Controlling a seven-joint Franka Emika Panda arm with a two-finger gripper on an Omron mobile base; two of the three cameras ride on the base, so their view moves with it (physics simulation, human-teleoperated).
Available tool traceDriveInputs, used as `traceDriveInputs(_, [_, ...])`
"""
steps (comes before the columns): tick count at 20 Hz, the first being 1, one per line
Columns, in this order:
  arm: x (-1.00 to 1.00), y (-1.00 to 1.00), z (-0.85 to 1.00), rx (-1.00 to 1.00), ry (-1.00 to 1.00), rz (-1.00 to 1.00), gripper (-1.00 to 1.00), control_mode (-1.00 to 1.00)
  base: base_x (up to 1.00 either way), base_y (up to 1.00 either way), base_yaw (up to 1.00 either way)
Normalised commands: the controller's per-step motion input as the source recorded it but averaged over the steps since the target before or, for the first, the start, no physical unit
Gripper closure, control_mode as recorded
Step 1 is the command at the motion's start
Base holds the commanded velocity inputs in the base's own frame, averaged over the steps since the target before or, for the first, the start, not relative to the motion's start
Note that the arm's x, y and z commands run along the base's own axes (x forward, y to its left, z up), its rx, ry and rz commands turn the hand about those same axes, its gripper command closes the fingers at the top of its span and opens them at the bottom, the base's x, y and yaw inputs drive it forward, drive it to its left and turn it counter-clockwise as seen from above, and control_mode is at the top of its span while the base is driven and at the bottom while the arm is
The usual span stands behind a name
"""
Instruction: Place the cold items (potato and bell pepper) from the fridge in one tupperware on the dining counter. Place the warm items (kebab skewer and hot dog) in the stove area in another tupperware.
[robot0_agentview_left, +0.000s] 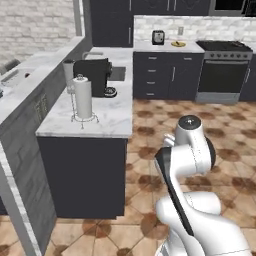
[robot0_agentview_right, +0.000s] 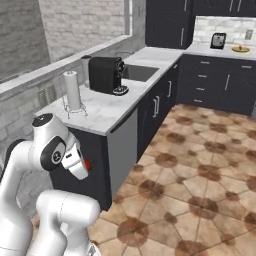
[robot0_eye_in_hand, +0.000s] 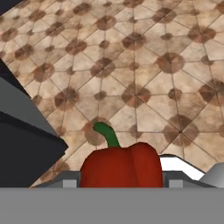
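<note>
- Bell pepper (robot0_eye_in_hand: 121, 165), a glossy red rounded fruit with a curved green stem, sits between the gripper (robot0_eye_in_hand: 120, 180) finger tips in the hand view, pinched there above the brown patterned tile floor (robot0_eye_in_hand: 144, 70).
- In the right base view a small patch of the red pepper shows at the white hand, beside the dark cabinet front under the counter.
- The white jointed arm (robot0_agentview_left: 187, 160) is folded low over the floor, near the end of the white marble-veined counter (robot0_agentview_left: 107, 117).
- On that counter stand a white paper towel roll (robot0_agentview_left: 83, 97) on a wire holder and a black coffee machine (robot0_agentview_left: 95, 76), just beside each other.
- A dark stove (robot0_agentview_left: 222, 70) stands against the far wall, well apart from the arm.
</note>
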Motion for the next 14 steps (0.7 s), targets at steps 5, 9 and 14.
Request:
traceDriveInputs(5, [0.00, 0.00, 0.00, 0.00, 0.00, 0.00, 1.00, 1.00, -0.45, 0.86, 0.04])
traceDriveInputs(9, [0.00, 0.00, 0.00, 0.00, 0.00, 0.00, 1.00, 1.00, -0.34, 0.92, 0.04])
traceDriveInputs(14, [0.00, 0.00, 0.00, 0.00, 0.00, 0.00, 1.00, 1.00, -0.26, 0.97, 0.03])
